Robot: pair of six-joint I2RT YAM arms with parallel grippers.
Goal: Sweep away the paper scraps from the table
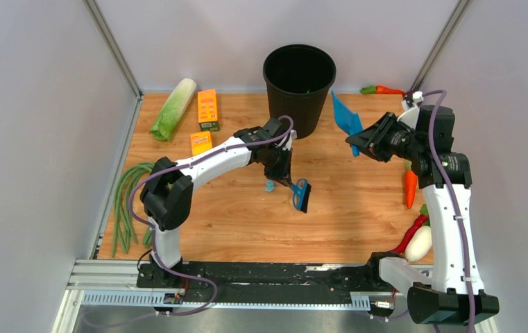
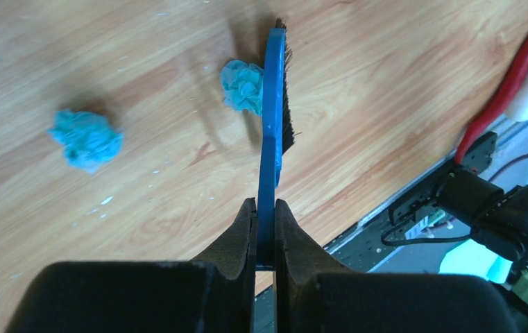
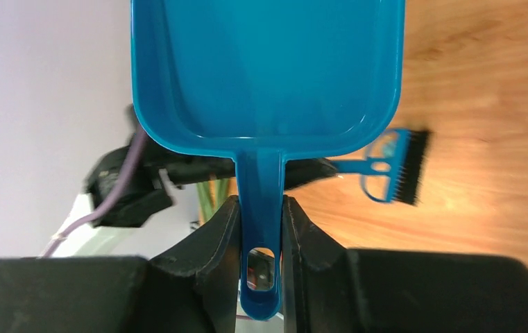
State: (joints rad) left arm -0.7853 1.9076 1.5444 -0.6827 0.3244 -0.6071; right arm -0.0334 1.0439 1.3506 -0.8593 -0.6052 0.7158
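Teal paper scraps (image 2: 86, 139): 2 wads seen in L wrist view, both lying on the wood desk (image 1: 240, 229), approx mid-board. One sits alone, well left of the brush (image 2: 273, 118). The 2nd (image 2: 242, 85) is right against the brush's smooth back, bristles facing the other way. Can't tell if they touch, nor whether the bristles meet the desk. Top view shows me only 1 wad (image 1: 269, 185), just left of the brush head.

L jaws: clamped tight on the brush handle, head pointing away from the wrist.

R jaws: clamped on the blue dustpan (image 3: 268, 69) handle. Pan is held up off the desk, tilted, just right of the black bin (image 1: 299, 76) at the far edge.

Brush and dustpan well apart.
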